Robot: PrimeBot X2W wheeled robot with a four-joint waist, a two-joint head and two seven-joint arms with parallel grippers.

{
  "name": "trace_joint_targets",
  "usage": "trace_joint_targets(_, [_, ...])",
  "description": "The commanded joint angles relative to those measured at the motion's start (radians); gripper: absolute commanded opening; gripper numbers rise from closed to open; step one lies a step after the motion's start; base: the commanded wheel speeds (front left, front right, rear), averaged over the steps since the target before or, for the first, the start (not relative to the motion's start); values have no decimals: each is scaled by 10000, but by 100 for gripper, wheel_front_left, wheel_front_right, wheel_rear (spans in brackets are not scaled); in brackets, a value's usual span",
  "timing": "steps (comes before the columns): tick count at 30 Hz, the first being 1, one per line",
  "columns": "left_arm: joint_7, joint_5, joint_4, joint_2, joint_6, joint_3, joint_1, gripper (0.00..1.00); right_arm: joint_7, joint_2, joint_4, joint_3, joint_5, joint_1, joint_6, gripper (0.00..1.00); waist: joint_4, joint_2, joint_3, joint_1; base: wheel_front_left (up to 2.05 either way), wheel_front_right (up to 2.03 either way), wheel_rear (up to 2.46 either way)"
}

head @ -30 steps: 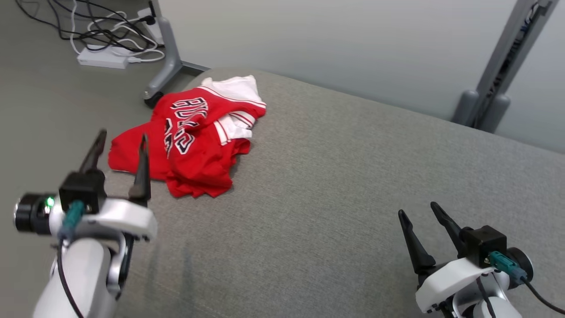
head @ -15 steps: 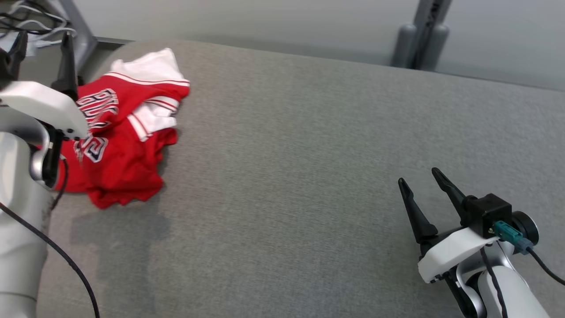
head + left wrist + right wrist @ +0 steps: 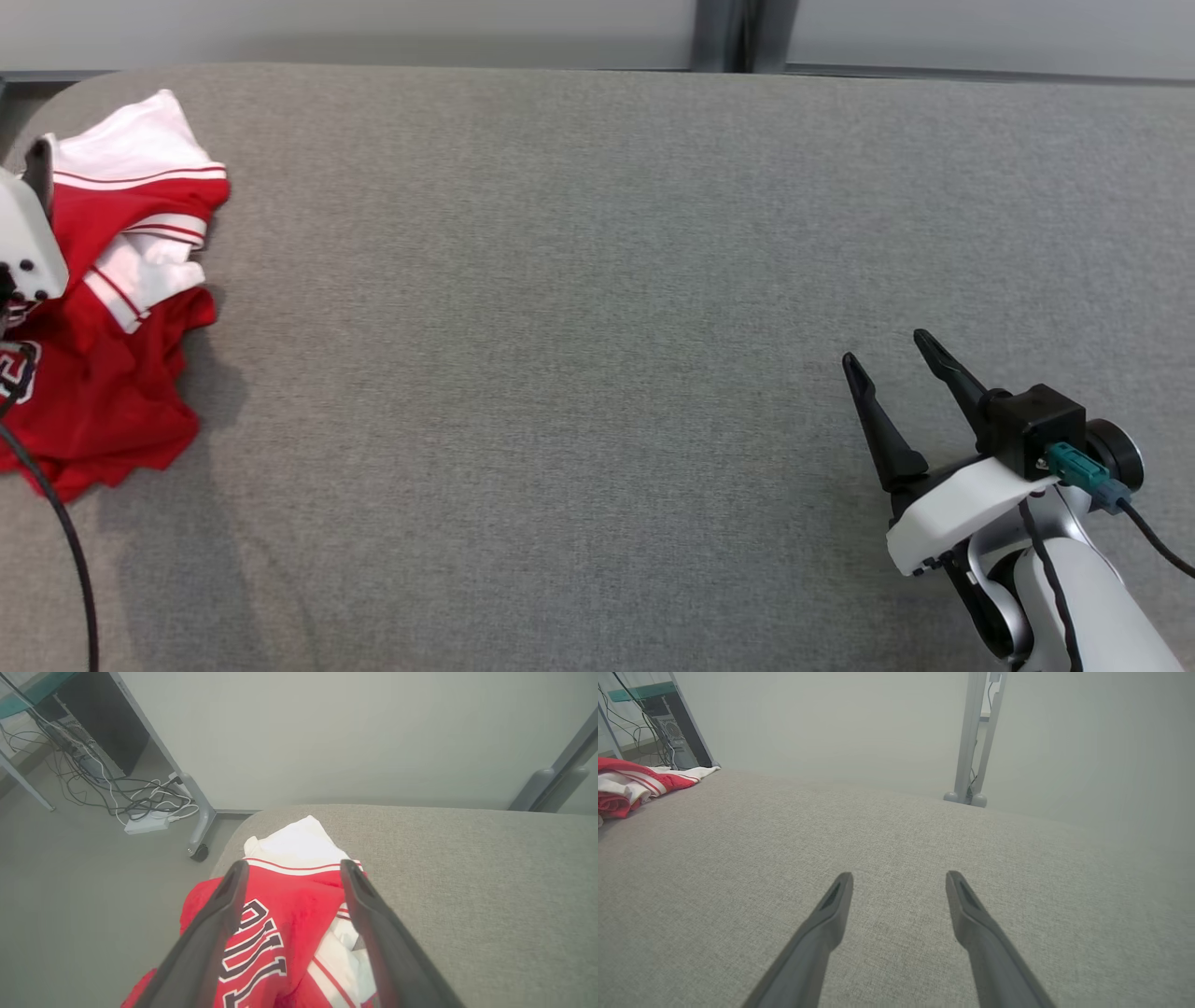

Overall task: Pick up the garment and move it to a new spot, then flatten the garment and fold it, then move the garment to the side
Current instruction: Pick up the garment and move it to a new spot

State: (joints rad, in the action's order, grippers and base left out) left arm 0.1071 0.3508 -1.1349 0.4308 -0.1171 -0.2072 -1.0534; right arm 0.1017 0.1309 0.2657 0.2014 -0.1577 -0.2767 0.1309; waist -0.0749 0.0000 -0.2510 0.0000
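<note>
The right gripper (image 3: pixel 883 347) hovers with jaws spread and empty over the bare near right of the grey padded surface (image 3: pixel 597 280). The garment (image 3: pixel 103 392), a crumpled red jersey with white striped trim, lies at the surface's far left corner. The left gripper (image 3: pixel 294 865) hangs above it, fingers apart, holding nothing. The left wrist view shows dark, white-outlined lettering on the red cloth. The head view shows the bunched red near end. The long axis runs near to far, with the white end pointing to the far corner. Cables (image 3: pixel 140 802) lie on the floor beyond.
</note>
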Motion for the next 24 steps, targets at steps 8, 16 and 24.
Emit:
trace_joint_targets(8, [2388, 52, -1101, 249, -134, -736, -365, 100, -156, 201, -119, 3, -93, -106, -3, 100, 438, 0, -183, 0, 0, 0, 0])
trace_joint_targets(16, [3471, 345, -1334, 508, -129, -1194, 222, 100, -299, 311, -296, 78, -193, -177, -3, 100, 701, 0, -417, 0, 0, 0, 0])
trace_joint_targets(24, [3168, 295, -1426, 606, 31, -1388, 550, 0, -384, 397, -478, 0, -101, -158, -3, 100, 751, 0, -639, 0, 0, 0, 0])
